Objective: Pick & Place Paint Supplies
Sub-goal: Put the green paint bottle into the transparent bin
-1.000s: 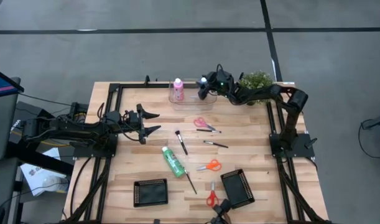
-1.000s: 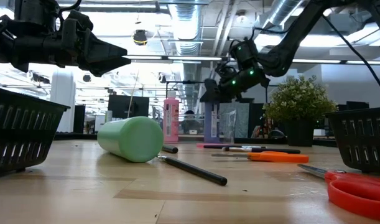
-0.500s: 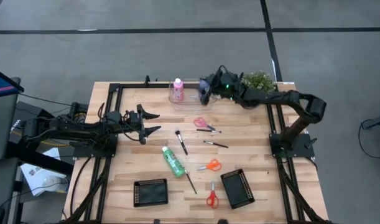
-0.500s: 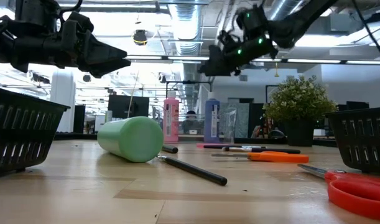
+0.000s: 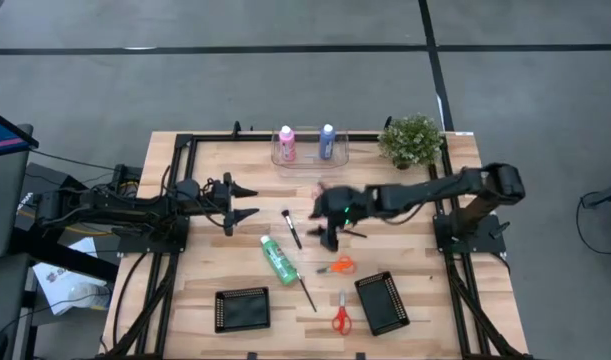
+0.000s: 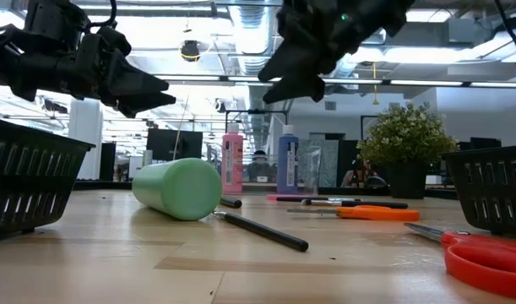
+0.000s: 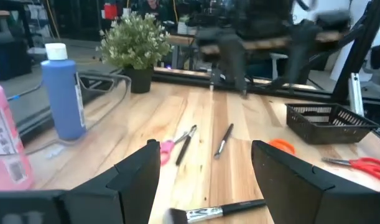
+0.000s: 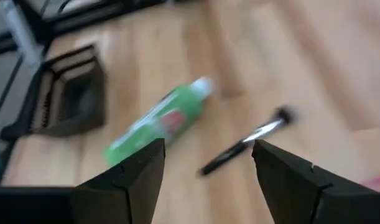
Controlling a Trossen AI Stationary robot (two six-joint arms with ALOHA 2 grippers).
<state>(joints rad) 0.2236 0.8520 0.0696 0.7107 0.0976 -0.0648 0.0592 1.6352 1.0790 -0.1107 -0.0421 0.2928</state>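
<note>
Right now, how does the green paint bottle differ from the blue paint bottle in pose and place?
The green paint bottle lies on its side on the bare wood near the table's middle; the blue paint bottle stands upright.
The blue one sits in a clear tray at the far edge beside the pink bottle; the green one lies outside it, near a brush.
Both have white caps.
</note>
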